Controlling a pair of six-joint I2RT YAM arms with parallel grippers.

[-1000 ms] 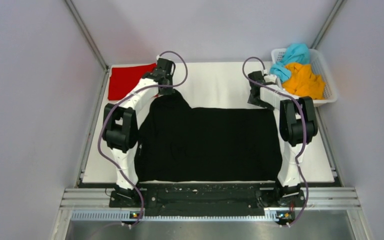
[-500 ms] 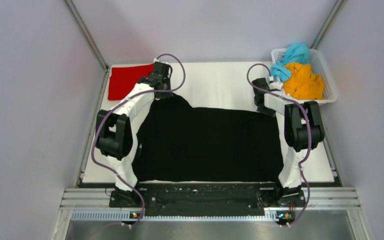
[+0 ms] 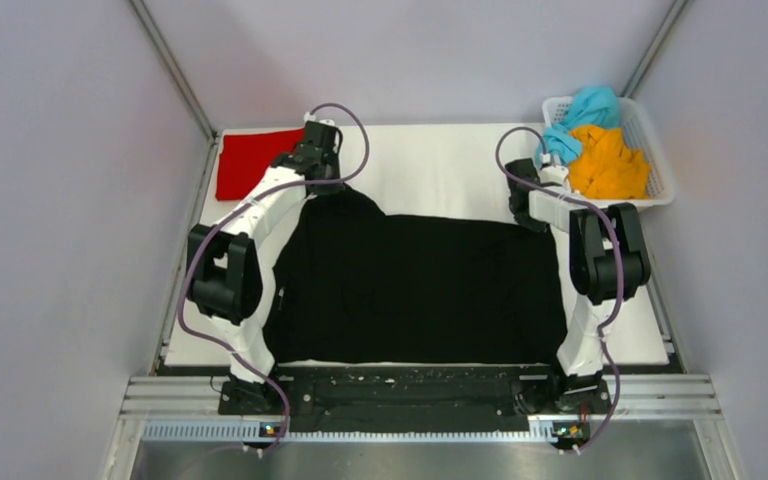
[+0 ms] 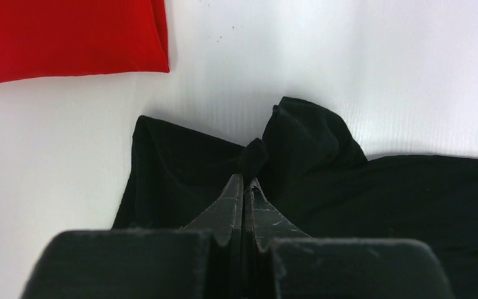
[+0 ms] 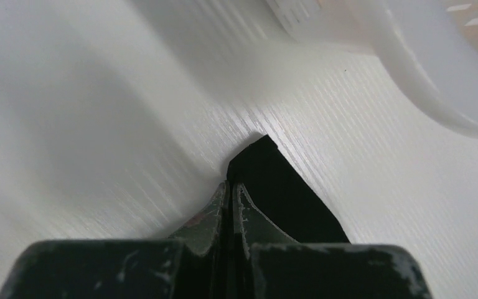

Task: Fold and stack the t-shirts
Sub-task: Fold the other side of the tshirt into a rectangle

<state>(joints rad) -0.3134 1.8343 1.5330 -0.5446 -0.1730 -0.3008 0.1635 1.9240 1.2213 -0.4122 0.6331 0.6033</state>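
The black t-shirt (image 3: pixel 420 290) lies spread across the white table, with its far left part bunched up. My left gripper (image 3: pixel 326 186) is shut on that bunched cloth; in the left wrist view its jaws (image 4: pixel 244 180) pinch a fold of the black t-shirt (image 4: pixel 311 143). My right gripper (image 3: pixel 532 220) is shut on the shirt's far right corner. The right wrist view shows a black t-shirt (image 5: pixel 280 187) tip sticking out past the closed right gripper (image 5: pixel 230 184). A red t-shirt (image 3: pixel 255 160) lies flat at the far left. Teal (image 3: pixel 585 108) and orange (image 3: pixel 610 160) t-shirts sit crumpled in the basket.
The white mesh basket (image 3: pixel 662 172) stands at the far right corner, its rim (image 5: pixel 435 99) close beyond my right gripper. The red t-shirt (image 4: pixel 68 37) lies just past my left gripper. Grey walls enclose the table (image 3: pixel 440 160) on three sides.
My right gripper moved a little to the right to the shirt's far corner and closed on it. The left arm shifted slightly, still pinching the cloth.
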